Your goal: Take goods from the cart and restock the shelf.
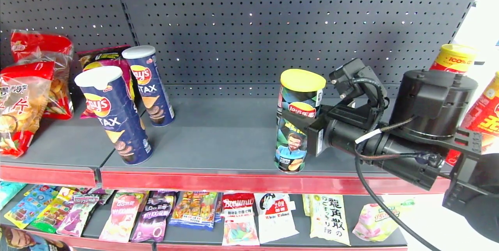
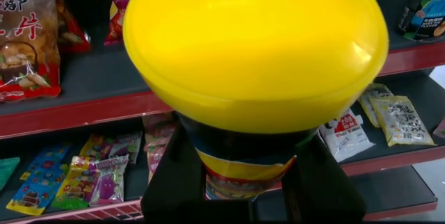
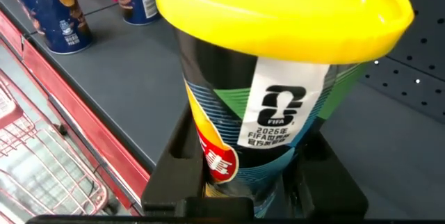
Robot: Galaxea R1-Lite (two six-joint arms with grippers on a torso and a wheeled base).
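Holding the right arm stretched nearly level in from the right, along the front of the upper shelf [image 1: 218,134], with the wrist turned to bring the right tool [image 1: 306,126] against the chip can [image 1: 300,103] from the side. Pinching that can at about mid-height, with fingers [image 3: 182,161] pressing on its wall from both sides, below the yellow lid [image 3: 278,8]. Standing the chip can upright on the upper shelf, just behind the red front lip [image 1: 234,181], well apart from the two blue cans [image 1: 117,118] towards the left and from the snack bags [image 1: 27,99] at the far left end. Backing onto red-and-yellow cans [image 1: 454,58] beyond the arm at the right end, and overlooking flat sachets [image 1: 241,216] lying in a row on the lower shelf [image 1: 351,204]. Catching a red wire cart [image 3: 42,161] below the shelf edge from the right wrist. Holding the left arm out in front of the shelving, with the left tool [image 2: 254,186] clamping a second can [image 2: 254,50], also yellow-lidded, lid end towards the wrist camera. Gripping this second can just below its lid, one dark finger on each side, out in front of the shelves.
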